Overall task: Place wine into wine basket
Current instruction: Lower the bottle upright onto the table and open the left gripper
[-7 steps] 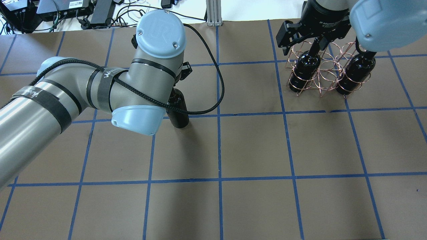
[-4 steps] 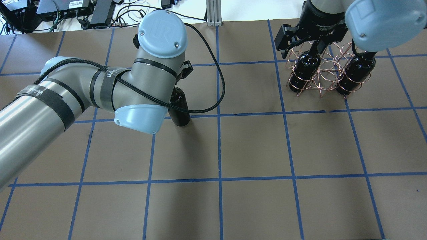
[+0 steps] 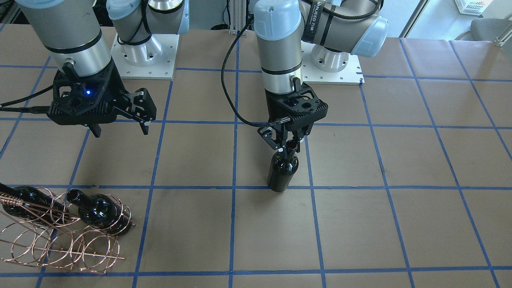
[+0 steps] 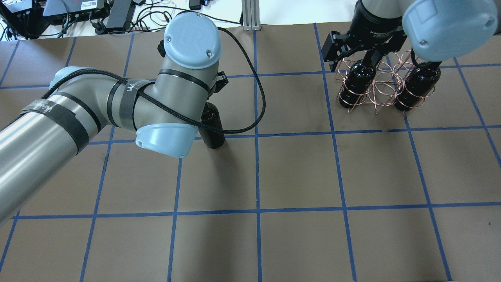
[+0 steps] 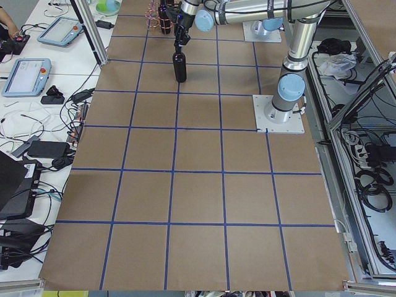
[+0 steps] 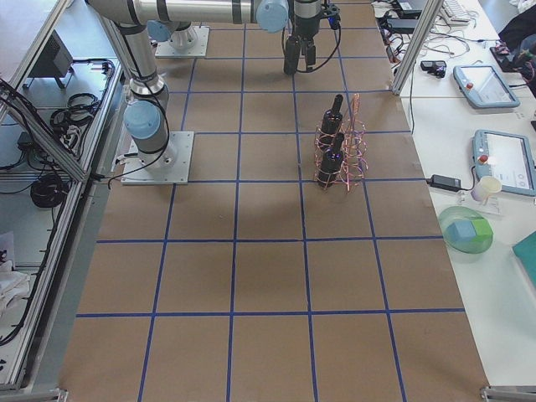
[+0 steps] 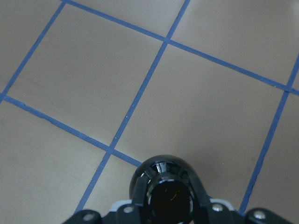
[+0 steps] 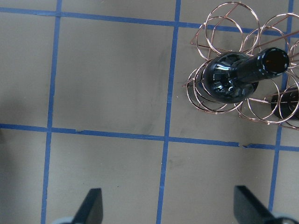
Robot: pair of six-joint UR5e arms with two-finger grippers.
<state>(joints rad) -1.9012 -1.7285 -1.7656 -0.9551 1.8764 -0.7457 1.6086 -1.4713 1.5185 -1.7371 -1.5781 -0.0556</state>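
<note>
My left gripper (image 3: pixel 289 145) is shut on the neck of an upright near-black wine bottle (image 3: pixel 283 170) near the table's middle. Its base is at or just above the table; I cannot tell which. In the overhead view my wrist hides all but the bottle's body (image 4: pixel 212 127). The left wrist view shows its open mouth (image 7: pixel 169 198) between my fingers. The copper wire wine basket (image 3: pixel 60 242) holds two look-alike bottles (image 4: pixel 356 82) (image 4: pixel 417 84). My right gripper (image 3: pixel 120 130) is open and empty, above the table beside the basket (image 8: pixel 224 28).
The brown table (image 4: pixel 297 172) has a blue tape grid. The arm bases (image 3: pixel 140 56) are bolted on the robot's side. Cables and electronics (image 4: pixel 78 11) lie beyond the far edge. Tablets and a bowl (image 6: pixel 465 230) sit on a side bench.
My left arm has stayed almost still with the bottle. My open right gripper has barely moved.
</note>
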